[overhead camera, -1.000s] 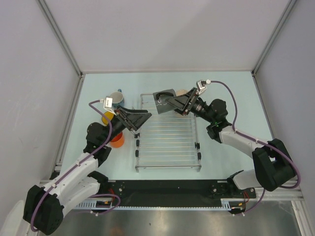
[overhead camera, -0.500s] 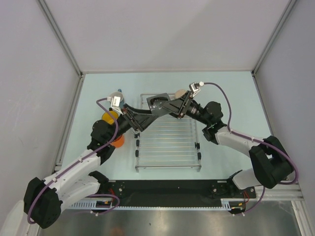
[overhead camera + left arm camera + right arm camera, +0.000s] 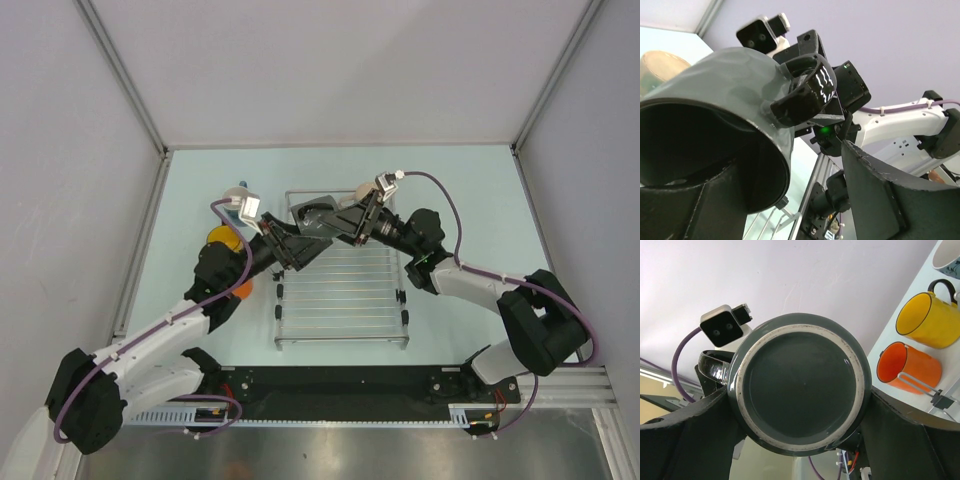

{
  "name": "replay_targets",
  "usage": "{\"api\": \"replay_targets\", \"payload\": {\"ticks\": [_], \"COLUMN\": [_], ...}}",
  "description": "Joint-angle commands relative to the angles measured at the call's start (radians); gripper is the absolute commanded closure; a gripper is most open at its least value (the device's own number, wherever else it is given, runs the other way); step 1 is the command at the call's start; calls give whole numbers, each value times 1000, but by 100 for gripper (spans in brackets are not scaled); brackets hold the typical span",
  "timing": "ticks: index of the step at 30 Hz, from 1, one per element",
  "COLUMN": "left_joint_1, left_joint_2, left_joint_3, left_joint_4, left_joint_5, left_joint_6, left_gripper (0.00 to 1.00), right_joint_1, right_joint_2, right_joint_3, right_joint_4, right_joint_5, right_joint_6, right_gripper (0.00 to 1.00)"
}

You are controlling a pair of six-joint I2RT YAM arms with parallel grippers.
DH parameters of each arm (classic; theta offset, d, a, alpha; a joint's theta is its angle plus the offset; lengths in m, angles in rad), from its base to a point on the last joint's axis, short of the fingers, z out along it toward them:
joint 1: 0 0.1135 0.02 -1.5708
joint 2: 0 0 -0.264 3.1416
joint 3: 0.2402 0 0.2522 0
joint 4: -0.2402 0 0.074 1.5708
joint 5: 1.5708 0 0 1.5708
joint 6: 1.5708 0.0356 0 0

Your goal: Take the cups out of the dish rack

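My right gripper (image 3: 338, 216) is shut on the dark grey mug (image 3: 318, 213) and holds it on its side in the air over the far left corner of the dish rack (image 3: 340, 290). In the right wrist view the mug's base (image 3: 802, 385) fills the gap between my fingers (image 3: 685, 440). My left gripper (image 3: 303, 236) is open at the mug's mouth. In the left wrist view the mug's rim (image 3: 782, 165) lies between my fingers, with a gap to the right finger (image 3: 880, 190). The mug's glossy handle (image 3: 805, 95) points up.
The yellow mug (image 3: 217, 238), orange mug (image 3: 240, 290) and blue mug (image 3: 236, 196) stand on the table left of the rack. The yellow (image 3: 930, 320) and orange (image 3: 907, 367) mugs also show in the right wrist view. The beige mug (image 3: 366, 190) sits at the rack's far edge.
My right gripper carried the dark grey mug leftward. My left gripper swung right and forward until its open fingers reached the mug's mouth.
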Motion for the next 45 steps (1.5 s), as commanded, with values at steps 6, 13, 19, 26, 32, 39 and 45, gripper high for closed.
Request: {"api": "replay_targets", "payload": {"ticks": [6,13,19,26,32,39,45], "left_joint_1": [-27,-28,-28,-28,-28,-27,1], "left_joint_2": [43,49,8,-61,-100,-109,-86], "left_joint_3": [45,60,115,178,206,278,408], "left_joint_4": [50,-24,-180,-353,-436,-580,-772], "left_joint_5": [22,-1,-61,-128,-177,-277,-380], "left_joint_6": [26,37,78,150,172,234,320], "left_gripper": [62,99,100,100,100,100,99], "right_joint_1": [29,27,29,15,-8,-31,-71], "right_joint_2": [2,-12,-18,-97,-160,-215,-262], "right_joint_3": [82,79,88,88,100,128,227], "right_joint_4": [151,142,131,-46,-214,-421,-770], "right_joint_5": [10,1,-36,-29,-1,37,154], "right_joint_6": [19,11,0,-96,-181,-280,-473], "right_gripper": [100,100,85,13,0,0,0]}}
